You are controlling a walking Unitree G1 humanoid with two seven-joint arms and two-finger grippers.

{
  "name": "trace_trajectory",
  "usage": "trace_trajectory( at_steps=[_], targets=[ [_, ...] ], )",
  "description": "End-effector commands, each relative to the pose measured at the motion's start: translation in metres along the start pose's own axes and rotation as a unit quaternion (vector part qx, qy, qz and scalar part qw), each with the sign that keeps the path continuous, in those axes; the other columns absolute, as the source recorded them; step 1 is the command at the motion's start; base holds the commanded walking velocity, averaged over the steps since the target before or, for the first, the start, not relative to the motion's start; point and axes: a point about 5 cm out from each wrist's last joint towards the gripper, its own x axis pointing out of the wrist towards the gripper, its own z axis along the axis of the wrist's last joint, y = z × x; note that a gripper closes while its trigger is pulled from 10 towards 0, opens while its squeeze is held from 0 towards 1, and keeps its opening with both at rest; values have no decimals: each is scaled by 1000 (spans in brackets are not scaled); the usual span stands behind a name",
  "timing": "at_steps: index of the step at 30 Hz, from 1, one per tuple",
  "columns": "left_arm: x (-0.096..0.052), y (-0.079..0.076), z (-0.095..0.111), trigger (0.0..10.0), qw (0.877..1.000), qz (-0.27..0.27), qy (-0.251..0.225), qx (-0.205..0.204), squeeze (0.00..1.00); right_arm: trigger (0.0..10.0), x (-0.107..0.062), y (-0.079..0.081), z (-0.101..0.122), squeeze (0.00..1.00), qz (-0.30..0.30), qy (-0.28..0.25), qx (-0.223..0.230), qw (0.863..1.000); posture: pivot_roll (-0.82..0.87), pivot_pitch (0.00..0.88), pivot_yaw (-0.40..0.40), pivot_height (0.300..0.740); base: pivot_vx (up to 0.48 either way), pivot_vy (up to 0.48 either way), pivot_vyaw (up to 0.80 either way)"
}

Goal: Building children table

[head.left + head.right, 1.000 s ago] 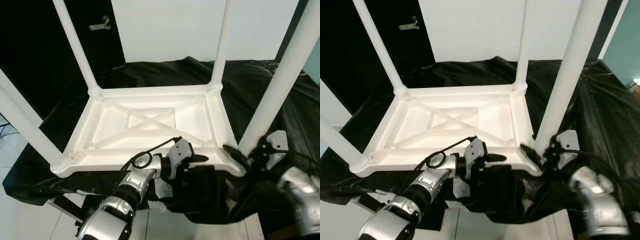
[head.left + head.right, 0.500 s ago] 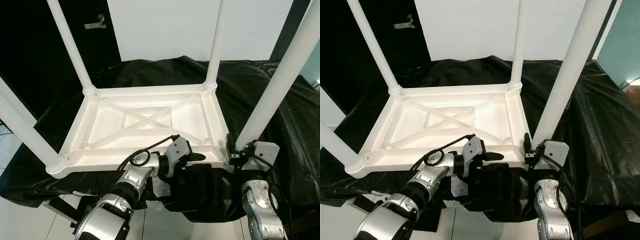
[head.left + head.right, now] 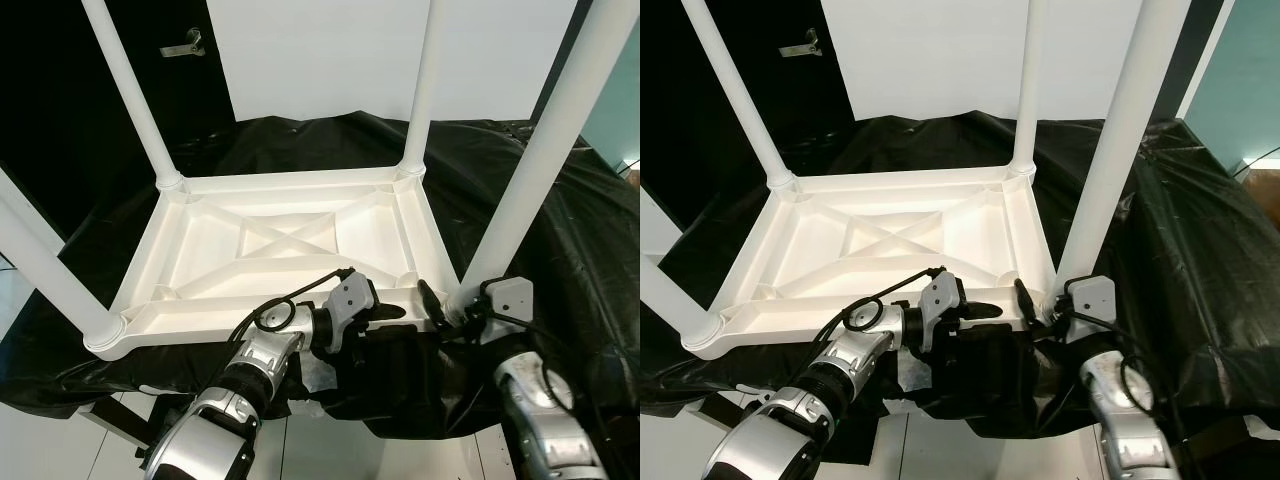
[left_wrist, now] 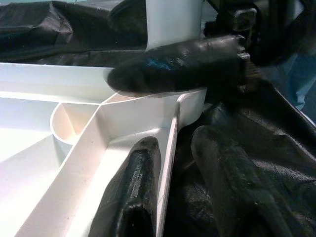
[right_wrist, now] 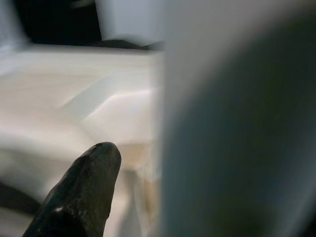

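Note:
A white children's table [image 3: 290,235] lies upside down on a black-draped surface, with its legs standing up. My left gripper [image 3: 400,314] sits at the near rim [image 4: 170,143], open, with one finger [image 4: 133,192] inside the rim and the other outside over the cloth. My right gripper [image 3: 445,305] is at the foot of the near right leg [image 3: 530,170]. It is open, and one finger [image 5: 84,197] reaches past the leg's left side with a gap to it. That finger [image 4: 177,66] crosses above the rim corner in the left wrist view.
Three more white legs rise at the far left [image 3: 130,100], far right [image 3: 420,90] and near left [image 3: 45,270]. Black cloth [image 3: 560,230] covers the support and hangs over its front edge. A dark door with a handle [image 3: 180,45] stands behind, and pale floor [image 3: 60,440] lies below.
My right gripper has turned at the near right leg's foot, its finger now over the rim. The camera has shifted a little. My left gripper holds its place.

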Motion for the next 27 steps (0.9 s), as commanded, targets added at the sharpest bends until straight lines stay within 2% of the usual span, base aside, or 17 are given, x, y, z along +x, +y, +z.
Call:
trace_trajectory(
  at_steps=[1,4,5,7,9,10,12,13,20,25,26,27],
  targets=[
    [-9,-23,-43,10000,993,-40,80,-70,0,10000,2,-2,-1,0,35,8,11,999,-99,0,27,740,0,0,0],
    [-7,-23,-41,10000,994,-39,78,-69,0,10000,0,-9,1,0,95,22,-3,995,-99,0,24,740,0,0,0],
    [-7,-23,-41,10000,994,-39,78,-69,0,10000,0,-9,1,0,95,22,-3,995,-99,0,24,740,0,0,0],
    [-5,-23,-40,10000,994,-38,74,-68,0,10000,-3,-16,2,0,155,41,-18,987,-100,0,21,740,0,0,0],
    [-4,-23,-40,10000,994,-38,74,-68,0,10000,-4,-18,2,0,173,46,-22,984,-100,0,21,740,0,0,0],
    [-4,-23,-40,10000,994,-38,73,-68,0,0,-6,-19,2,0,189,50,-23,980,-102,0,21,740,0,0,0],
    [-4,-24,-40,10000,994,-38,73,-69,0,0,-9,-20,2,0,206,56,-22,977,-106,0,26,740,0,0,0],
    [-5,-24,-40,10000,994,-37,73,-70,0,0,-14,-23,0,0,234,74,-25,969,-110,0,32,740,0,0,0],
    [-5,-23,-40,10000,994,-35,71,-70,0,0,-15,-26,-1,0,244,83,-26,966,-111,0,35,740,0,0,0],
    [-2,-22,-38,10000,995,-34,68,-70,0,0,-17,-23,-4,0,231,83,-8,969,-123,0,41,740,0,0,0],
    [-2,-22,-38,10000,995,-35,68,-71,0,0,-17,-18,-6,0,217,77,7,973,-125,0,41,740,0,0,0],
    [-1,-23,-38,10000,995,-36,68,-71,0,0,-13,-13,-8,0,166,59,24,984,-125,0,39,740,0,0,0]
  ],
)
